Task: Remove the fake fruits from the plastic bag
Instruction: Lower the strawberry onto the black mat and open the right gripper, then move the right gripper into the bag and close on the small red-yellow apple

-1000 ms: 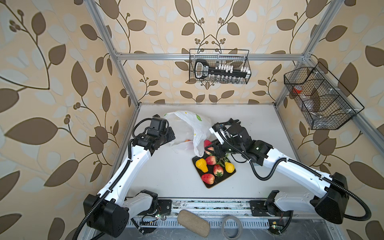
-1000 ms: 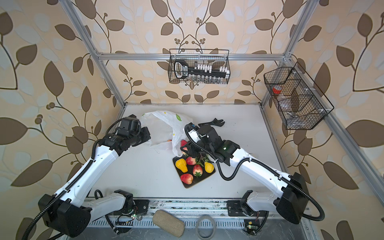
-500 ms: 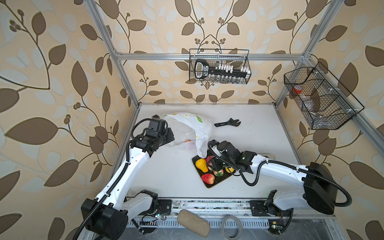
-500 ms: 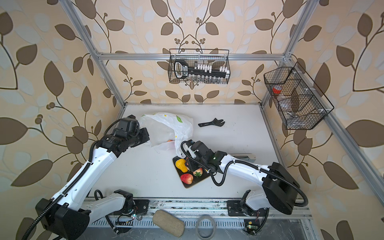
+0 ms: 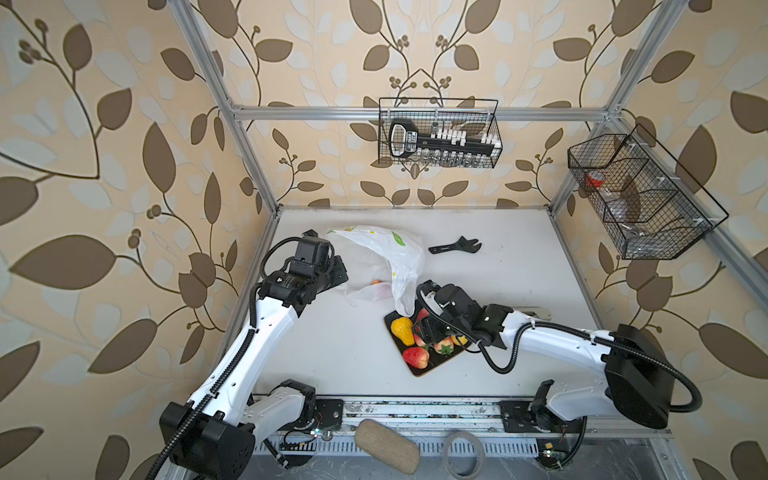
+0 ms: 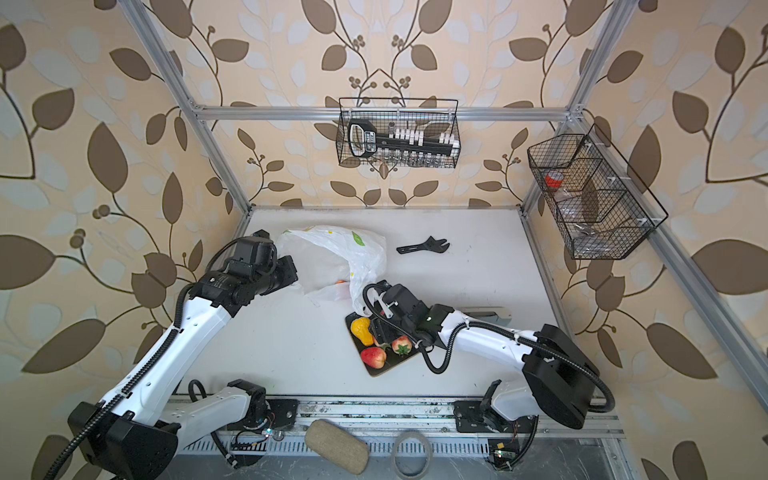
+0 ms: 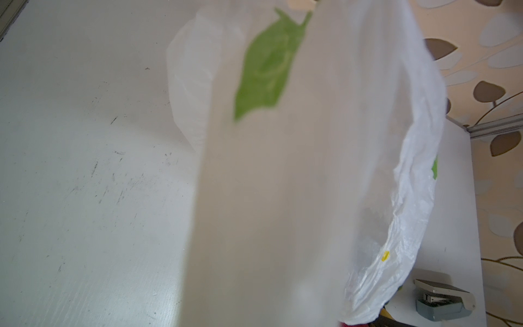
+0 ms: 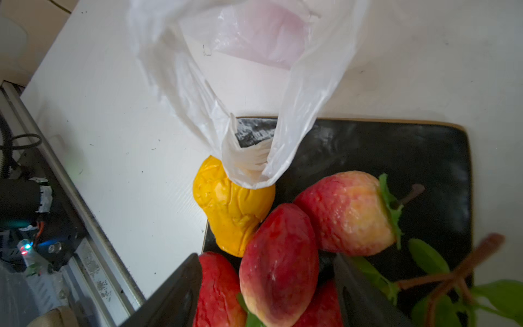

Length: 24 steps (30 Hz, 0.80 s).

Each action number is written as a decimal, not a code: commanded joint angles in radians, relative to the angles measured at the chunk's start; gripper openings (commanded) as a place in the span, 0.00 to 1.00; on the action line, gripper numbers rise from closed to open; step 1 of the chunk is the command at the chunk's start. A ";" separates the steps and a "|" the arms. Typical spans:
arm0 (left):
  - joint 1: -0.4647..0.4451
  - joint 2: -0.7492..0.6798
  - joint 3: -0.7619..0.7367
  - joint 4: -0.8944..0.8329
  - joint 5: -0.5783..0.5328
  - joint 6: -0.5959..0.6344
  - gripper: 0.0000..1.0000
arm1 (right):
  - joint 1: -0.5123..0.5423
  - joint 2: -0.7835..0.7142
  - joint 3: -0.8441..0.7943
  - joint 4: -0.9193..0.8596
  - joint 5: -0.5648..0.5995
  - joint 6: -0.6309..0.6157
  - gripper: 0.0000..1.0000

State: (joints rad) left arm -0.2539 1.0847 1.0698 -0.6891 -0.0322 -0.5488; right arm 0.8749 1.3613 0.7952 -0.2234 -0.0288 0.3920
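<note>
While the left tool [image 5: 337, 270] is clamped shut at the edge of the plastic bag [image 5: 374, 257], apparently pinching the thin film, though its fingers are hidden behind the bag in the left wrist view, the right tool [image 8: 266, 256] hangs low over the black tray [image 8: 396, 147] with its jaws spread apart. Between those jaws sits a red fruit [image 8: 278, 263], and neither finger [image 8: 175, 291] visibly presses it, so nothing is gripped. Most of the fake fruits lie on the tray. A yellow pear [image 8: 232, 209] rests at the tray's edge, by the corner closest to the bag. A pale red strawberry [image 8: 348, 215] with a green leaf collar lies toward the tray's middle, touching the red fruit. In a top view another strawberry [image 5: 415, 357] lies alone at the tray's end farthest from the bag. The bag rests on the white tabletop [image 5: 332, 353] just beyond the tray, puffed up and raised on the side away from it. One crumpled loop of the bag droops onto the tray's corner and touches the top of the pear. One reddish fruit [image 5: 376, 282] shows through the film inside the bag, near the tray but off it. A black wrench [image 5: 455, 246] lies well beyond the tray, toward the back wall.
</note>
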 commanded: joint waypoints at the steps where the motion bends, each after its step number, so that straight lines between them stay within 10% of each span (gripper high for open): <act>1: 0.005 -0.026 0.038 -0.021 0.012 0.025 0.00 | 0.004 -0.076 0.047 -0.068 0.030 -0.030 0.75; 8: 0.004 -0.038 0.038 -0.029 0.021 0.033 0.00 | 0.035 -0.115 0.133 0.024 -0.050 -0.159 0.63; 24: 0.005 -0.086 -0.006 -0.058 0.028 0.055 0.00 | 0.052 0.625 0.827 -0.100 0.119 -0.147 0.44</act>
State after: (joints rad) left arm -0.2539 1.0340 1.0698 -0.7383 -0.0143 -0.5220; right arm 0.9291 1.9141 1.5284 -0.2543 0.0280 0.2493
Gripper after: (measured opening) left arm 0.048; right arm 0.439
